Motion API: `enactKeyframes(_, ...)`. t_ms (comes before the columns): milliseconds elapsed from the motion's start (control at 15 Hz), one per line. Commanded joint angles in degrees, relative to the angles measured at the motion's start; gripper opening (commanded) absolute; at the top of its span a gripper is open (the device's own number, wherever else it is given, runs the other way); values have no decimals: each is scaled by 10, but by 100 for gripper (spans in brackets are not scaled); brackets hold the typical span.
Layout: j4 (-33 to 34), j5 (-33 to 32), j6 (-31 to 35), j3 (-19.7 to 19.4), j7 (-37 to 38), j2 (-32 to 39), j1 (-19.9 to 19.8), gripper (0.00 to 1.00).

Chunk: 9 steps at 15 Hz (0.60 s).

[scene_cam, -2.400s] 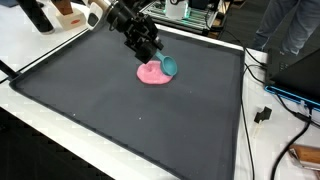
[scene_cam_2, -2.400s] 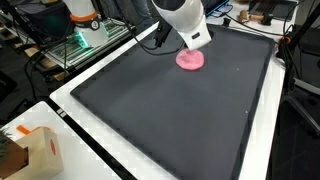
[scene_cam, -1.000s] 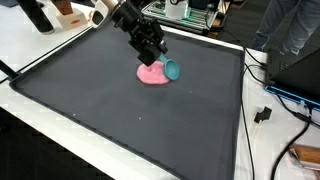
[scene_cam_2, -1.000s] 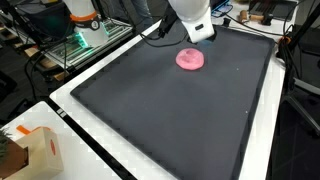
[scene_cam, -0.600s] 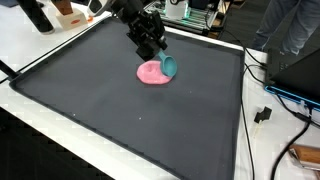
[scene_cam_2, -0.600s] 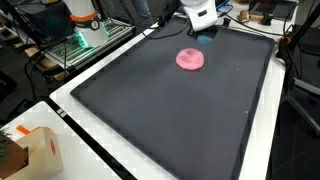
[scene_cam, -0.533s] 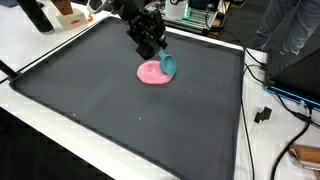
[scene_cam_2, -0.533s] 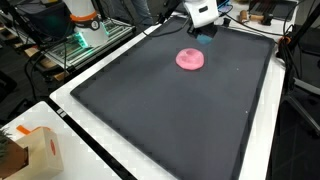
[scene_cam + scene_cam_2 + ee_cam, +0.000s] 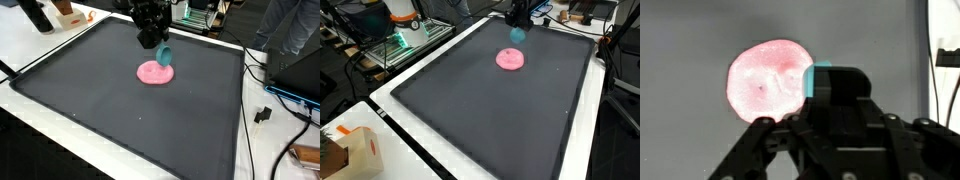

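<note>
A pink round piece of dough (image 9: 152, 73) lies on the black mat (image 9: 120, 110); it also shows in an exterior view (image 9: 510, 59) and in the wrist view (image 9: 765, 82). My gripper (image 9: 157, 46) hangs above the dough's far edge, shut on a small teal spoon (image 9: 164, 56), which is held clear of the dough. The gripper (image 9: 517, 22) and the teal spoon (image 9: 517, 34) show above the dough in both exterior views. In the wrist view the gripper (image 9: 835, 92) hides most of the teal spoon (image 9: 820, 78), of which only a sliver shows beside the dough.
The mat lies on a white table (image 9: 40, 110). Cables (image 9: 262, 95) run along one side. A cardboard box (image 9: 350, 152) stands at a table corner. Racks with equipment (image 9: 400, 30) and a person (image 9: 295, 30) are beyond the table edges.
The gripper has risen a little, lifting the teal spoon higher above the dough's edge. The pink dough has not moved.
</note>
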Motion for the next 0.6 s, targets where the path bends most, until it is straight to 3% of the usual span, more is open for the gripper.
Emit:
enactKeyframes(0,-12,-101,-1,-3,111,-32,30,25)
enactKeyframes(267,-3,-190,-18,1,211,-45,53,25)
enactKeyframes(533,6,-236,-42,8,270,-53,66,25)
